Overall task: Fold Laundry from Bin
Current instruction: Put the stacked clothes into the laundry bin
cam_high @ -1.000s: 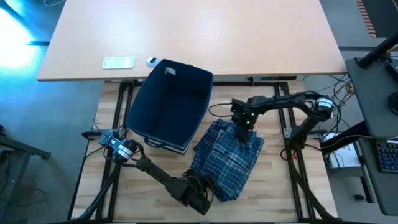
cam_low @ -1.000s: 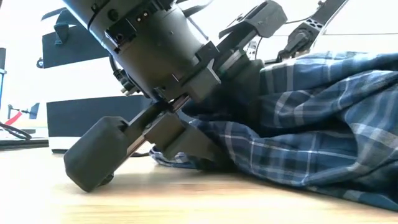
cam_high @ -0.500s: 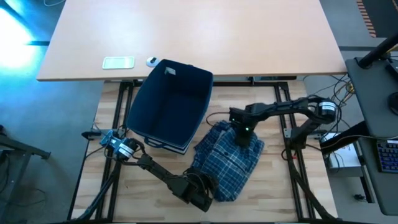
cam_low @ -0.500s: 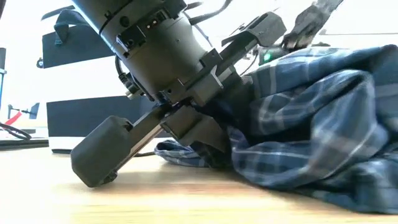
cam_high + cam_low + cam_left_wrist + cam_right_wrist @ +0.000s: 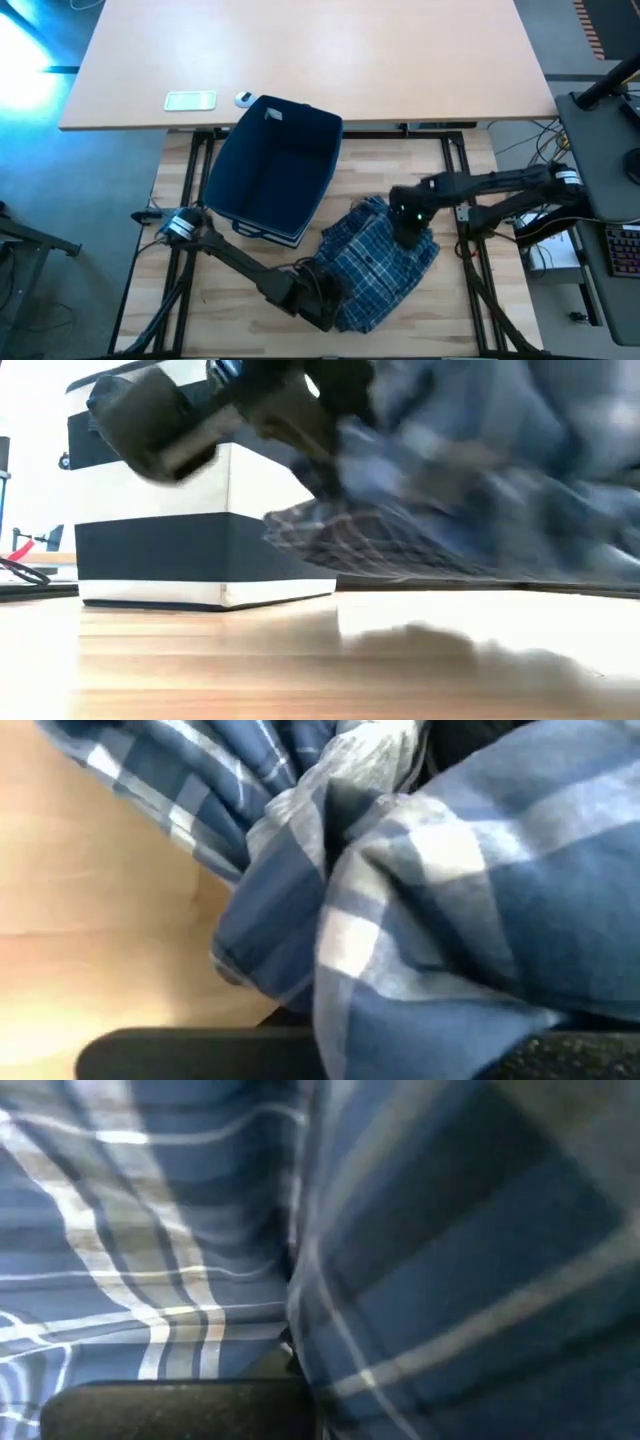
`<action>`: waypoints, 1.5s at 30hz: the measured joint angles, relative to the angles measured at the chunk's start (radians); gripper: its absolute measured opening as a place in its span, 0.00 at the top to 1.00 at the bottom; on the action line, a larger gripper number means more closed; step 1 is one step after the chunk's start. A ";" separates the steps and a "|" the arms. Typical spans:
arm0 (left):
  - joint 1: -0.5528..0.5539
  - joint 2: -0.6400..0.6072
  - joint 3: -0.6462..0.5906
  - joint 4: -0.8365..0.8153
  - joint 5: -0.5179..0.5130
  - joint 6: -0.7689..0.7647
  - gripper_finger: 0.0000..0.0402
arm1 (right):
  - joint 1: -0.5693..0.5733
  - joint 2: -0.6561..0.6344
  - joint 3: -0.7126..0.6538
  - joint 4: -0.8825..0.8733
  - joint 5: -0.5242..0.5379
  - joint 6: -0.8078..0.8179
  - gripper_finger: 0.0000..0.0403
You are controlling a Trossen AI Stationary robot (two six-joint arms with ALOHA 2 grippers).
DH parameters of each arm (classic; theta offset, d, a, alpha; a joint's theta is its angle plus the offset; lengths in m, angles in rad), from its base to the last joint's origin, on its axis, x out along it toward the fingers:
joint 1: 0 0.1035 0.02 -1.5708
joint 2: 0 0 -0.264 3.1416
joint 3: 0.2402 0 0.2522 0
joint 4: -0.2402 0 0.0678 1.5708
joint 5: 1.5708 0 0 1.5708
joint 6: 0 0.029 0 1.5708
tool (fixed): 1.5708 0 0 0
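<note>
A blue-and-white plaid garment [image 5: 375,262] from the laundry hangs bunched between my two grippers, right of the bin. My left gripper [image 5: 322,303] is shut on its near left end. My right gripper [image 5: 408,228] is shut on its far right part. In the low view the plaid cloth [image 5: 450,490] hangs above the tabletop with a shadow under it. The navy bin [image 5: 275,165] stands open at the table's far left, its striped wall [image 5: 190,550] on the wood. No other laundry shows. My left gripper pinches a bunched fold of the plaid cloth [image 5: 330,930] at the garment's near left end, several layers with a grey inner side showing. It comes slanting down from the table's left. The cloth spills over the fingers and hides the tips. My right gripper pinches a gathered fold of plaid [image 5: 300,1310] at the garment's far right part, coming steeply from above. The cloth fills the wrist view and hides the fingertips. The garment sags between the two holds.
A long desk [image 5: 300,60] stands beyond the table with a phone [image 5: 190,100] and a small white object [image 5: 245,98] on it. Bare wood lies along the near edge [image 5: 300,660]. A keyboard [image 5: 622,250] sits off the right side.
Both grippers have risen with the plaid garment. My right gripper has also gone toward the table's right and near edges. The garment, which lay spread on the wood, is now gathered up and its near part is lifted off the table.
</note>
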 joint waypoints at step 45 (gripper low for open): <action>-0.205 -0.069 -0.061 -0.157 0.062 -0.237 0.20 | 0.487 -0.161 -0.105 0.148 0.375 0.577 0.18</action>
